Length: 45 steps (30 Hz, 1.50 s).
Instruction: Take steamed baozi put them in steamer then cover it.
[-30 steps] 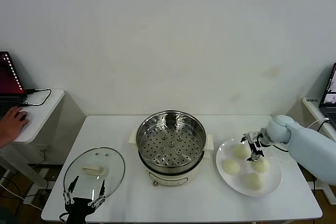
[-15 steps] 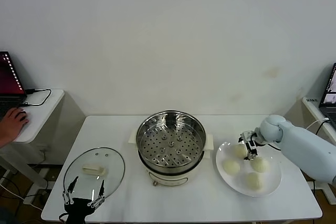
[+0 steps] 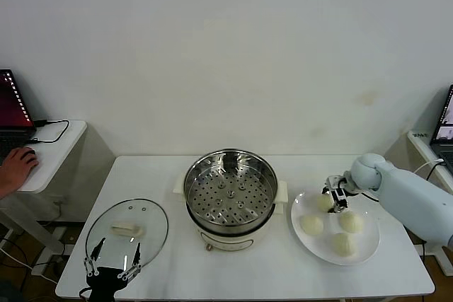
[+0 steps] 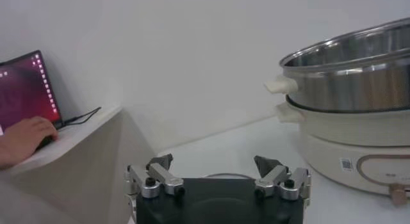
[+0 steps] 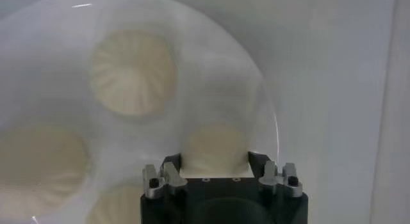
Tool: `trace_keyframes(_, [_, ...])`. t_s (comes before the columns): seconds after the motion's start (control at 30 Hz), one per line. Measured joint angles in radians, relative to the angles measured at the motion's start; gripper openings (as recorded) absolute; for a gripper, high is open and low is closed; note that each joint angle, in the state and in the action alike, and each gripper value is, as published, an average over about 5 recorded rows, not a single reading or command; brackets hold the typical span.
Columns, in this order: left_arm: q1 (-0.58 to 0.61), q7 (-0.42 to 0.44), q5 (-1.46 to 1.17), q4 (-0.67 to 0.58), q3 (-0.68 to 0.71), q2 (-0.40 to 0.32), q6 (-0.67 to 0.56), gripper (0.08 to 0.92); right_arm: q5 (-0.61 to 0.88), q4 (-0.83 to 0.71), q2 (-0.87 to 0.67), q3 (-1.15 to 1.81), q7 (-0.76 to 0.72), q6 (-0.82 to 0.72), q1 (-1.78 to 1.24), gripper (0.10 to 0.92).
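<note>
Four cream-white baozi lie on a white plate (image 3: 298,211) right of the steamer (image 3: 230,189), a shiny steel pot with a perforated tray on a white base. My right gripper (image 3: 334,199) has closed on the far-left baozi (image 3: 323,203). In the right wrist view this baozi (image 5: 216,145) fills the gap between the fingers of the gripper (image 5: 214,164). The other baozi (image 3: 311,225) (image 3: 350,221) (image 3: 342,244) lie apart. The glass cover (image 3: 127,228) lies flat on the table at the left. My left gripper (image 3: 113,265) is open and parked at the cover's near edge.
The steamer also shows in the left wrist view (image 4: 349,78), beyond the left gripper (image 4: 214,174). A side desk with a laptop and a person's hand (image 3: 18,164) stands at the far left. Another laptop (image 3: 446,129) sits at the far right.
My right gripper has moved left and farther back over the plate, from between the baozi to around the far-left one. The left arm has not moved.
</note>
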Motion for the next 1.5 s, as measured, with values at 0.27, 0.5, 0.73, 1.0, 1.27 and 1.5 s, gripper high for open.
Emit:
trace_keyframes(0.27, [-0.006,-0.001,-0.012,0.006,0.000,0.007,0.000,0.823,0.085,0.106,-0.082,-0.048,-0.005,-0.011,0.126,0.653])
trace_keyframes(0.5, [-0.008,-0.001,-0.032,0.007,0.001,0.015,-0.004,0.823,0.192,0.165,-0.086,-0.154,0.000,-0.018,0.320,0.653])
trace_keyframes(0.73, [-0.017,0.001,-0.064,0.014,0.002,0.012,-0.007,0.823,0.314,0.185,0.011,-0.271,0.013,-0.013,0.510,0.654])
trace_keyframes(1.0, [-0.018,0.002,-0.090,0.017,-0.005,0.006,-0.012,0.823,0.405,0.153,0.205,-0.367,0.021,0.020,0.616,0.660])
trace_keyframes(1.27, [-0.026,0.001,-0.098,0.016,-0.002,-0.006,-0.011,0.823,0.385,0.091,0.414,-0.449,0.032,0.106,0.635,0.662])
trace_keyframes(1.5, [-0.027,0.001,-0.103,0.017,-0.008,-0.009,-0.011,0.823,0.298,0.057,0.515,-0.512,0.039,0.208,0.616,0.662])
